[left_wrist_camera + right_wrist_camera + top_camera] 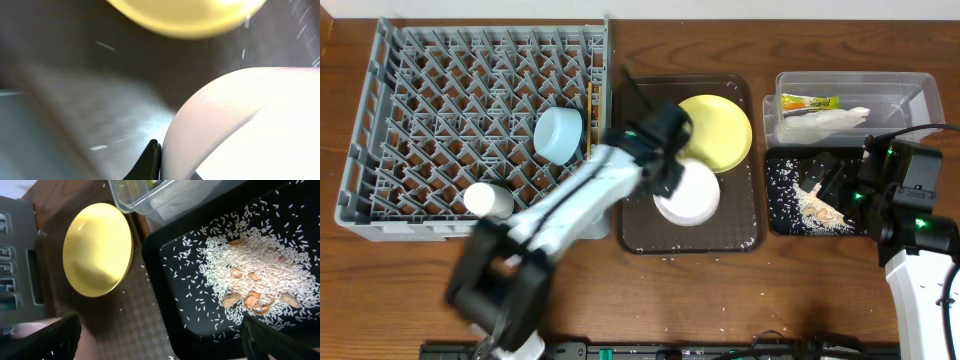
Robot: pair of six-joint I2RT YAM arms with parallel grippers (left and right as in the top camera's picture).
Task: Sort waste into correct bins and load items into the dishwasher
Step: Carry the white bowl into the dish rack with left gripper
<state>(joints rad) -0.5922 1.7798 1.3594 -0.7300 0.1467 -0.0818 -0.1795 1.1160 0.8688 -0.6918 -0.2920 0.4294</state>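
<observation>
The white bowl (690, 198) is held above the dark brown serving tray (740, 235), beside the yellow plate (718, 130). My left gripper (666, 168) is at the bowl's left rim. In the left wrist view one finger (153, 159) presses the outside of the bowl's wall (240, 125), shut on the rim. The grey dish rack (380, 120) holds the light blue bowl (560, 134), the white cup (488, 200) and the chopsticks (590, 115). My right gripper (840, 178) hangs open and empty over the black tray (782, 222), which holds rice scraps (255, 265).
The clear tub (920, 90) at the back right holds the green-and-yellow wrapper (810, 101) and the white napkin (832, 122). Loose rice grains lie on the serving tray. The yellow plate (97, 247) also shows in the right wrist view.
</observation>
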